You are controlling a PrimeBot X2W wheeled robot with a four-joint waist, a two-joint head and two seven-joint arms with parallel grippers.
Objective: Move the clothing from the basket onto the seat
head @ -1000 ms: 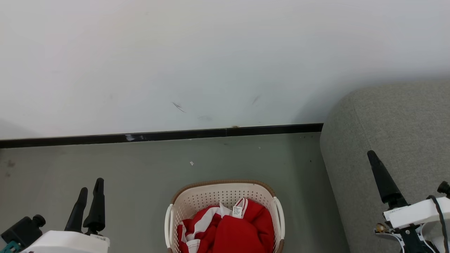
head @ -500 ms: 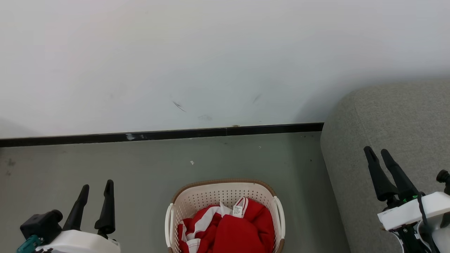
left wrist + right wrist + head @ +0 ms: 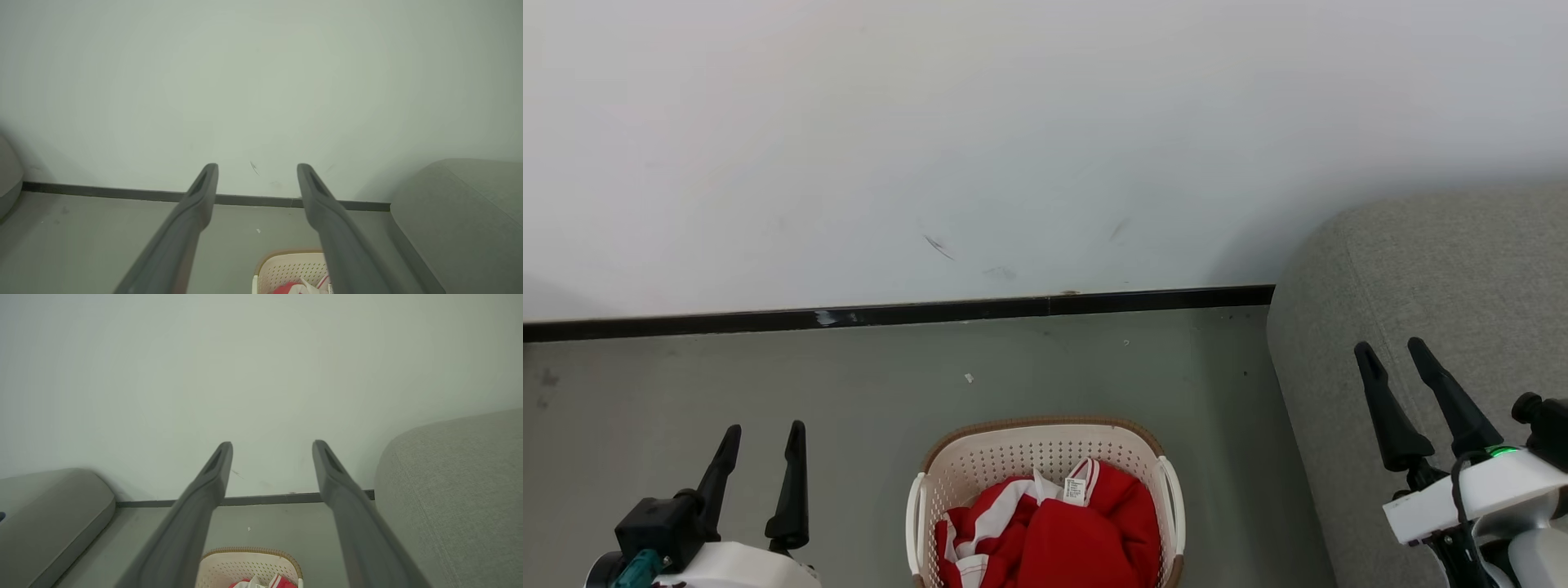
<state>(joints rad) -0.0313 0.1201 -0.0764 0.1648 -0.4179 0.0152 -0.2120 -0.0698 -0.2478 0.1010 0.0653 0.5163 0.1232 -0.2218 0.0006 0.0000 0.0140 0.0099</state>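
Red clothing [image 3: 1062, 531] with white stripes and a small white tag lies bunched in the cream perforated basket [image 3: 1013, 457], which stands on the floor at the bottom centre of the head view. The grey seat [image 3: 1445, 278] rises to the basket's right. My left gripper [image 3: 761, 431] is open at the lower left, apart from the basket. Over the seat's edge at the lower right, my right gripper [image 3: 1392, 349] stands open and empty. In the left wrist view the basket [image 3: 286, 267] and the seat [image 3: 461, 212] appear beyond my left gripper [image 3: 257, 167]. The right wrist view has the basket [image 3: 241, 563] below my right gripper [image 3: 271, 445].
A white wall [image 3: 1013, 139] with a black skirting strip [image 3: 890, 314] runs behind the basket. Grey floor [image 3: 849, 392] lies between the wall and the basket. Another grey cushion [image 3: 49, 514] sits at the left in the right wrist view.
Both grippers have turned so that their two fingers now stand apart side by side. The left gripper shifted right, the right gripper shifted slightly left. Basket and clothing are unmoved.
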